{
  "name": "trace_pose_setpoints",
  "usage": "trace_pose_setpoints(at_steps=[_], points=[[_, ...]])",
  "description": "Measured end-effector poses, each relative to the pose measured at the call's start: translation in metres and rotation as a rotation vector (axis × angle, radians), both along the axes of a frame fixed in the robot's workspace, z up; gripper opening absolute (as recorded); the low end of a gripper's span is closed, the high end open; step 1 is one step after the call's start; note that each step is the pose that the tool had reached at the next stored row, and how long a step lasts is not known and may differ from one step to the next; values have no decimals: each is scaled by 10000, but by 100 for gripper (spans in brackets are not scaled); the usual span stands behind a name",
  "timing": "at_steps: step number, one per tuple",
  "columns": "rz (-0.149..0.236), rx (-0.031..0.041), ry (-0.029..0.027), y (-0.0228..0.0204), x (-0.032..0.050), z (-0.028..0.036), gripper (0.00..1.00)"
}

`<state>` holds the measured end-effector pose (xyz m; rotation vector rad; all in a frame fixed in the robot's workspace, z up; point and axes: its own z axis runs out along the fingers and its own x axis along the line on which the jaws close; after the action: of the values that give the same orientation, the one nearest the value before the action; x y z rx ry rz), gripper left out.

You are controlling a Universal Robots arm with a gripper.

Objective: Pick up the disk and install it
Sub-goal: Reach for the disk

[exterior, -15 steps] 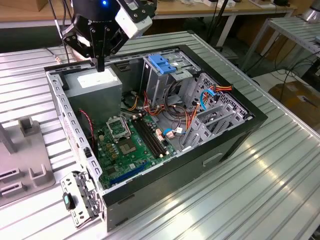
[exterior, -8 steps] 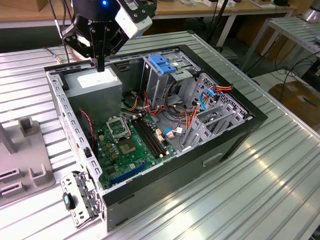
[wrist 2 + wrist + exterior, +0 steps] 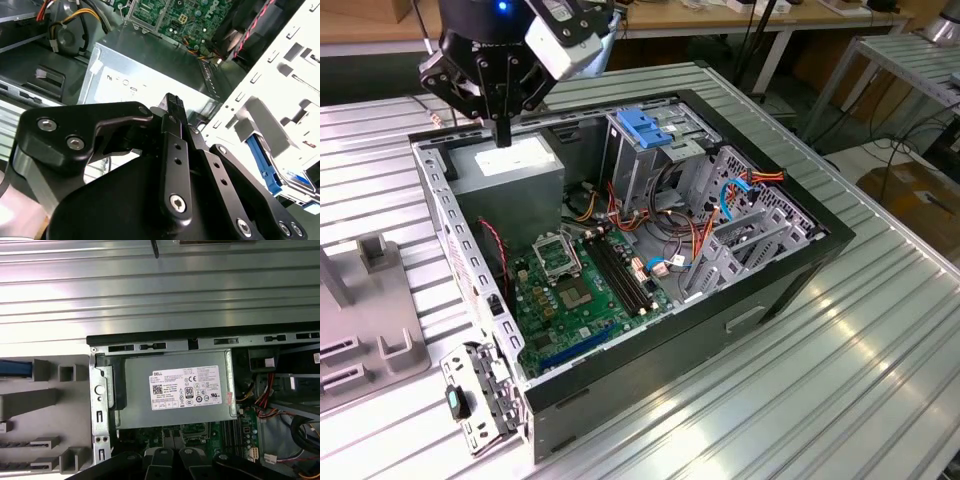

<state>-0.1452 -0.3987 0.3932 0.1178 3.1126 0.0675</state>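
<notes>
My gripper (image 3: 502, 136) hangs over the back of the open computer case, just above the grey power-supply box (image 3: 515, 165). Its black fingers (image 3: 173, 102) are pressed together with nothing between them. The disk (image 3: 296, 181) lies outside the case in a grey fixture, past the case's perforated rear wall. Only its blue carrier edge (image 3: 264, 167) and a corner of its label show in the second wrist view. A blue strip (image 3: 14, 368) in the first wrist view seems to be the same edge. The gripper is apart from the disk.
The case (image 3: 790, 270) lies open on a ribbed metal table, with a green motherboard (image 3: 580, 290), cables and a metal drive cage topped by a light-blue bracket (image 3: 645, 128). The grey fixture (image 3: 375, 300) stands at the exterior view's left. A side latch (image 3: 470, 400) sticks out near the front.
</notes>
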Motion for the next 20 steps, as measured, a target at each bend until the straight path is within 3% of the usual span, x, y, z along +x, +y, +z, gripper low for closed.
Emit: trace_pose_setpoints(at_steps=[20], points=[[-1, 2, -1, 0, -80, -1, 11]])
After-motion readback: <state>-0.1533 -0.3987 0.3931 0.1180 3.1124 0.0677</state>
